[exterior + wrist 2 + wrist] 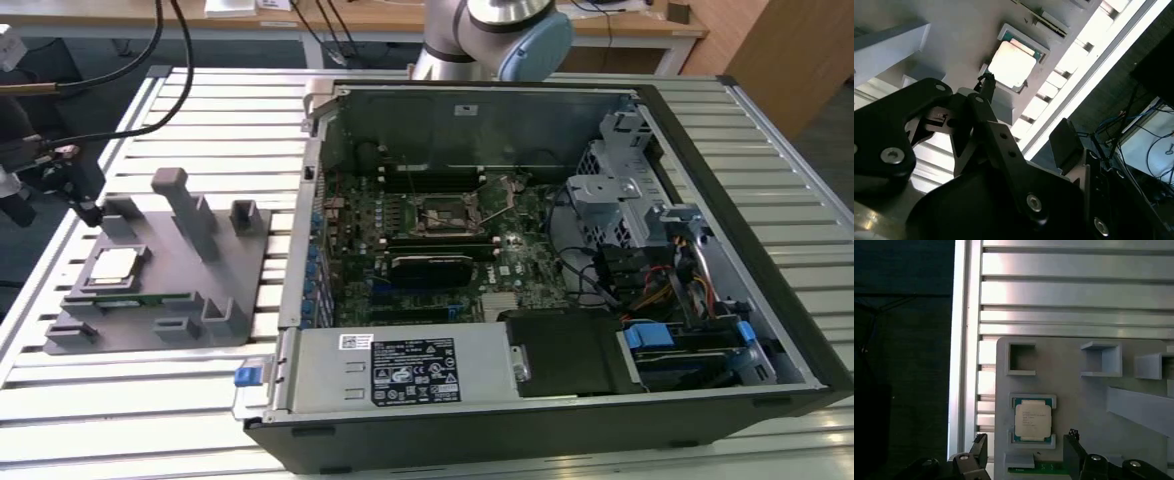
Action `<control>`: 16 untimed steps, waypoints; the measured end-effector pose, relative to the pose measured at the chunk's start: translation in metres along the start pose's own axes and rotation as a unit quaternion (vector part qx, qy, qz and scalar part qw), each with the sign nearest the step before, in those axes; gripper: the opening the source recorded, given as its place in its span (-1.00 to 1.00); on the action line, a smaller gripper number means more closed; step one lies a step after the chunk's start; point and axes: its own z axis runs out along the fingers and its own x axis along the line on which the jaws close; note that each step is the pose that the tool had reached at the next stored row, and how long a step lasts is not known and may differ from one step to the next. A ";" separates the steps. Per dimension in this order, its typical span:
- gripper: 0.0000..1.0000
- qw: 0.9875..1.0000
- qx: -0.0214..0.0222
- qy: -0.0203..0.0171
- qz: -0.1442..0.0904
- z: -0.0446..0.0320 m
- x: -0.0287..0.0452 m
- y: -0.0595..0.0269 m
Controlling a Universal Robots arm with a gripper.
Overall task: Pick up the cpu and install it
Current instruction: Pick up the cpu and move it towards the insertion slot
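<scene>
The cpu (114,268) is a small square chip with a silvery top. It lies flat in its pocket on the grey holder plate (180,262), at the exterior view's left. My gripper (83,200) hangs above the plate's far left corner, a little beyond the cpu. In the first wrist view the cpu (1032,420) lies close to my open gripper (1026,447), whose two dark fingertips (979,450) stand wider apart than the chip and hold nothing. The second wrist view has the cpu (1011,65) just past one fingertip (986,82). The motherboard's dark square socket (441,215) sits inside the open computer case (534,440).
A green memory stick (134,300) lies on the holder plate beside the cpu, also in the first wrist view (1039,470). Grey posts (180,205) rise from the plate. The slatted metal table's edge (961,365) runs close by. Cables (160,60) hang toward the gripper.
</scene>
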 end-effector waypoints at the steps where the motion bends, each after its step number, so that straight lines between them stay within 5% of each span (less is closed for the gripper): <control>1: 0.40 1.000 0.000 0.000 0.000 -0.0017 0.0000 0.0001; 16: 0.40 1.000 0.000 0.000 0.000 -0.0053 0.0001 0.0002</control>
